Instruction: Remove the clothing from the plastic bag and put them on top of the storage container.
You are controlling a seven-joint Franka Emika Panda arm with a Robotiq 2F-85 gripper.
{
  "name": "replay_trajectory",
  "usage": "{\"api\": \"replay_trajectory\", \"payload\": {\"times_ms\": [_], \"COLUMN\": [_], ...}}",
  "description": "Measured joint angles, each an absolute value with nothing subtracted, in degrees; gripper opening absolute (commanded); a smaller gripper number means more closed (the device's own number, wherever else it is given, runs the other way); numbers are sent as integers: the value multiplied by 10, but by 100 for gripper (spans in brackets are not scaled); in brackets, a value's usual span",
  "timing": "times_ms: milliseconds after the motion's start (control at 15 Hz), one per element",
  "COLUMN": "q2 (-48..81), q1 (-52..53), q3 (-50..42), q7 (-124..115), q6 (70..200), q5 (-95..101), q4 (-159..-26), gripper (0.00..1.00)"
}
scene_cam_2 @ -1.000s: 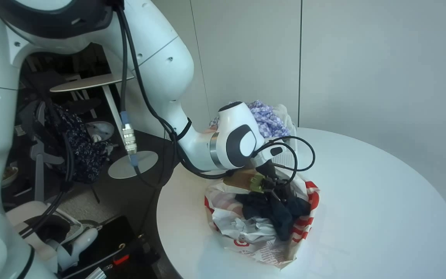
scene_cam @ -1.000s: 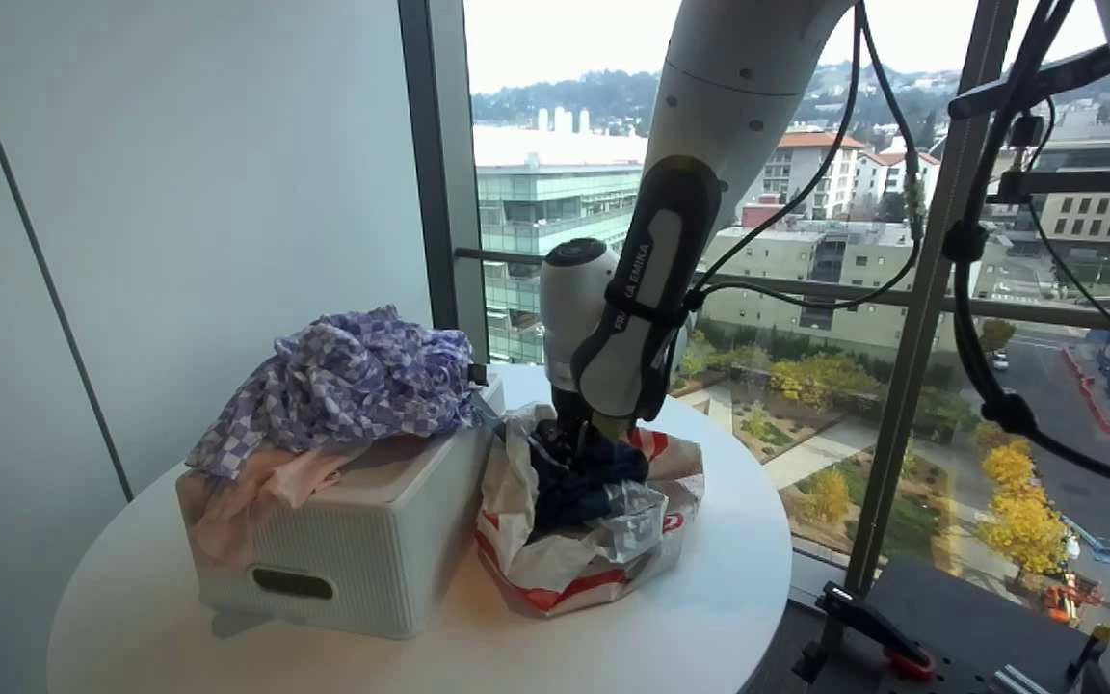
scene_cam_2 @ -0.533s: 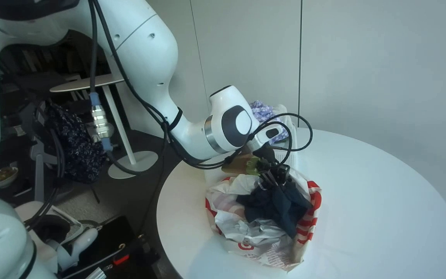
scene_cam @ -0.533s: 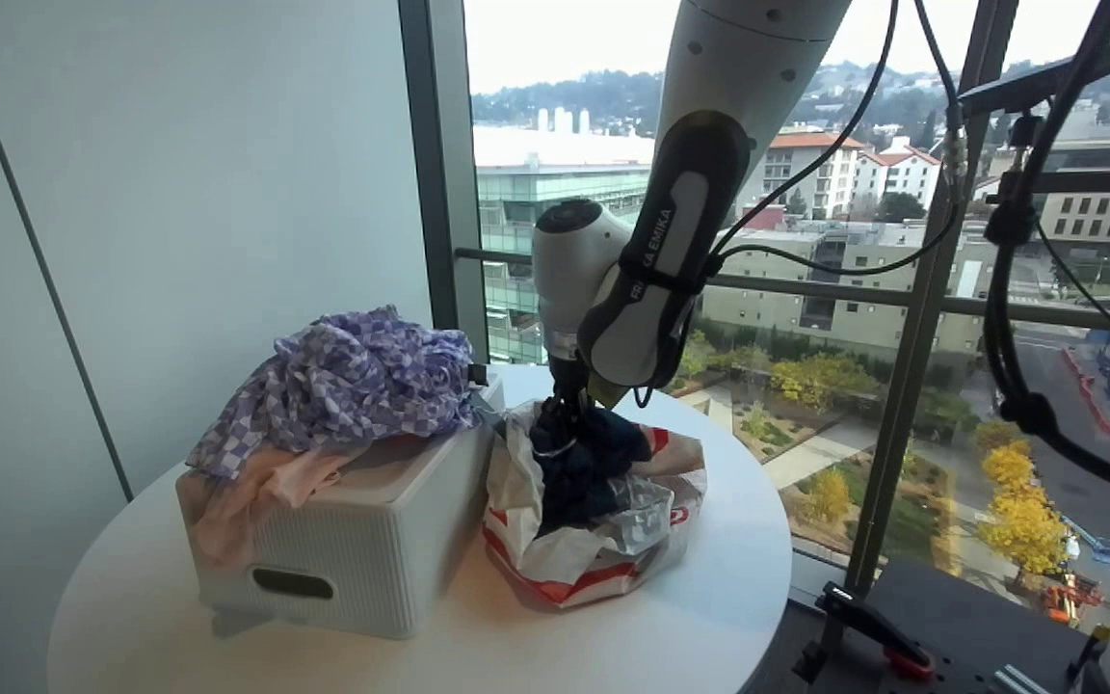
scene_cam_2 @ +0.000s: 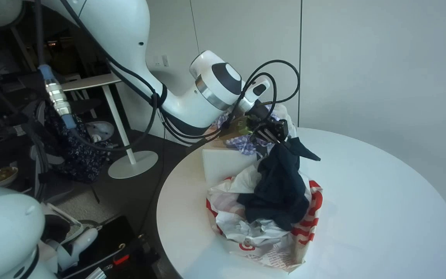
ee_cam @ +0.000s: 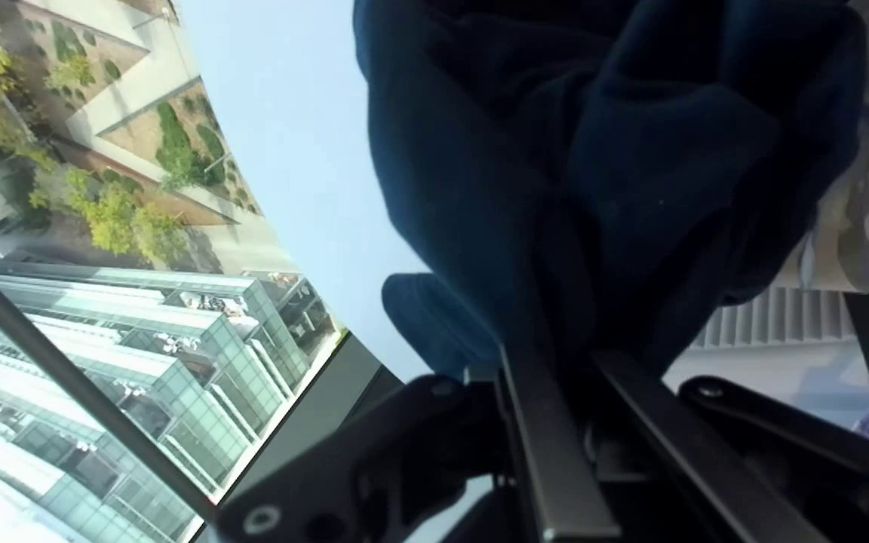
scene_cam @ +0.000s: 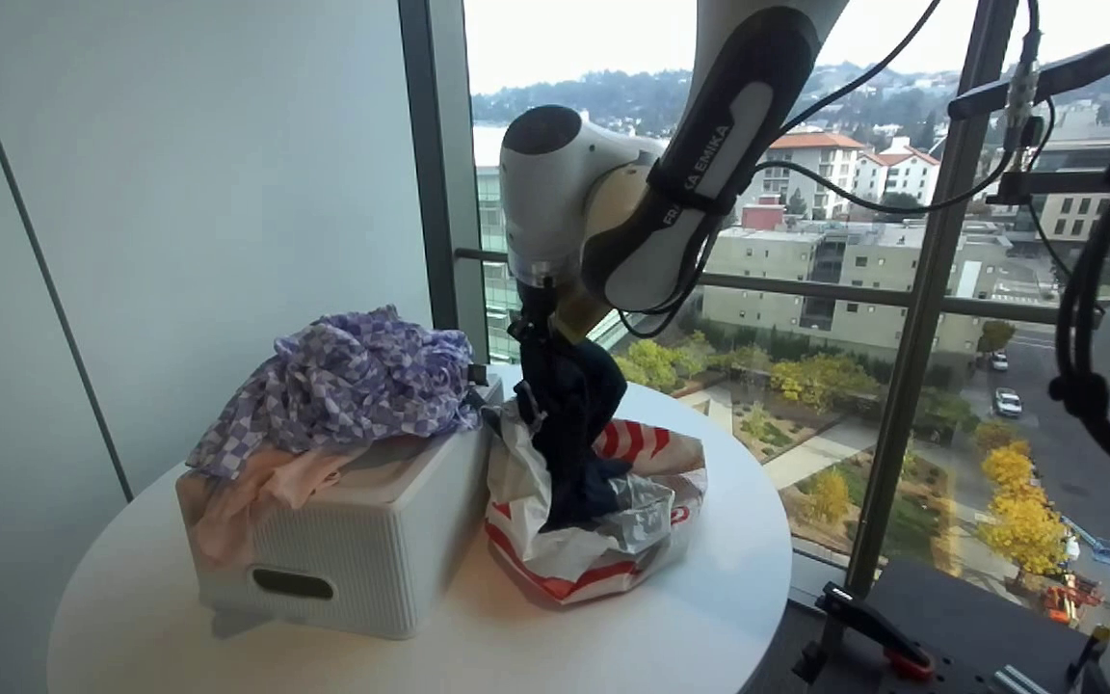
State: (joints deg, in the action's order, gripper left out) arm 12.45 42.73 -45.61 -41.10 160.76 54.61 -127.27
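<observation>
Jaws close together, the gripper [ee_cam: 555, 358] holds one navy garment [scene_cam_2: 279, 182] near its top; the pinched fold is too dark to make out. One round white table [scene_cam_2: 381, 193], cut off in both exterior views, bears one storage container [scene_cam: 362, 559] and, just beside it, one plastic bag [scene_cam: 579, 567] where the garment's lower end rests, hiding what lies beneath. On the container, one purple checked cloth [scene_cam: 353, 386] partly covers one peach cloth [scene_cam: 280, 472].

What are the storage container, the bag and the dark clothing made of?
The storage container looks like matte plastic, from its regular, moulded-looking ribs. The bag is probably thin, slightly shiny plastic, being sharply crinkled. The dark clothing seems soft, matte fabric, hanging in folds; fibre unclear.
</observation>
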Motion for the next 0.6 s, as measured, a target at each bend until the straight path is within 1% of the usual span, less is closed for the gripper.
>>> {"api": "replay_trajectory", "payload": {"times_ms": [267,467,533,600], "q2": [74,47,40,30], "q1": [492,531,523,498], "q3": [-477,-469,-442,-396], "q7": [-544,-618,-639,-658], "q6": [1544,1495,1473,1449], "q5": [682,754,779,805], "q4": [-1217,-1171,-1155,-1139], "gripper": [13,12,12,11]}}
